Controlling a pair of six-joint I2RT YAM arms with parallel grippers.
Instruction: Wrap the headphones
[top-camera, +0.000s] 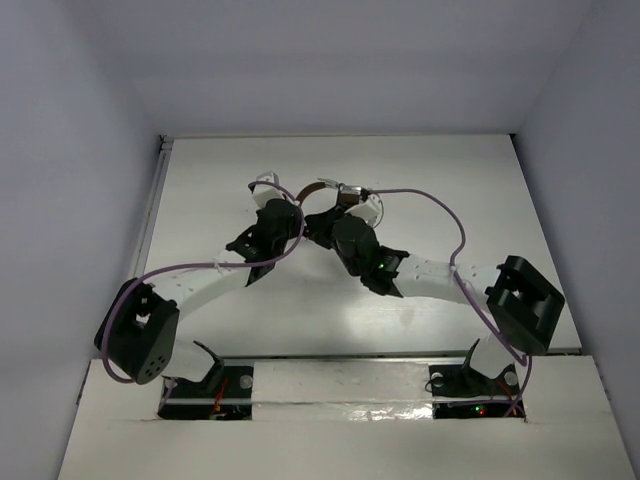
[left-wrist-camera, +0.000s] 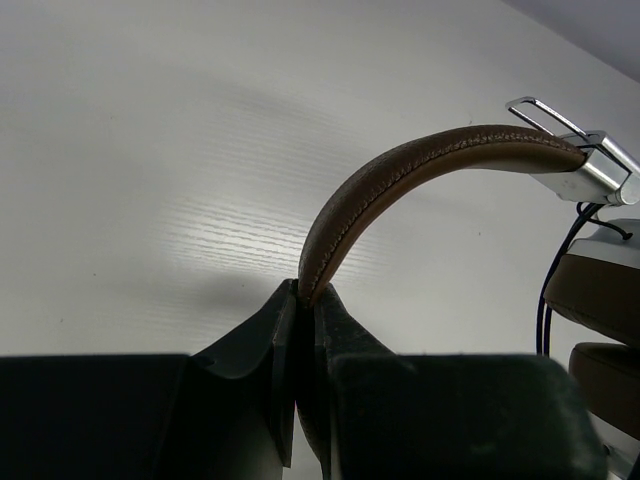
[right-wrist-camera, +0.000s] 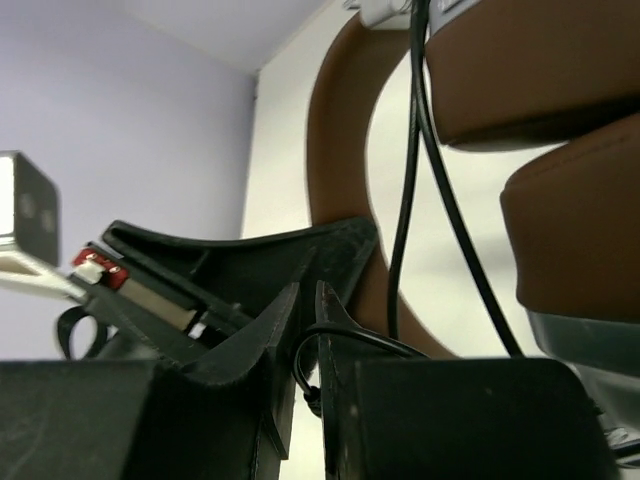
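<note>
Holding the headphones (top-camera: 340, 193) at the far middle of the table (top-camera: 220, 180), between both arms. Left gripper (left-wrist-camera: 303, 295): clamped on the brown headband (left-wrist-camera: 400, 170). Right gripper (right-wrist-camera: 308, 295): pinched together on the thin black cable (right-wrist-camera: 418, 70), beside the ear pads (right-wrist-camera: 575, 230). Recommended handling: keep the headband steady, draw the cable lightly taut, lay even turns, avoid snagging the fingers. Surface: white, matte, faint grain. Room: plain pale lilac walls (top-camera: 70, 150).
</note>
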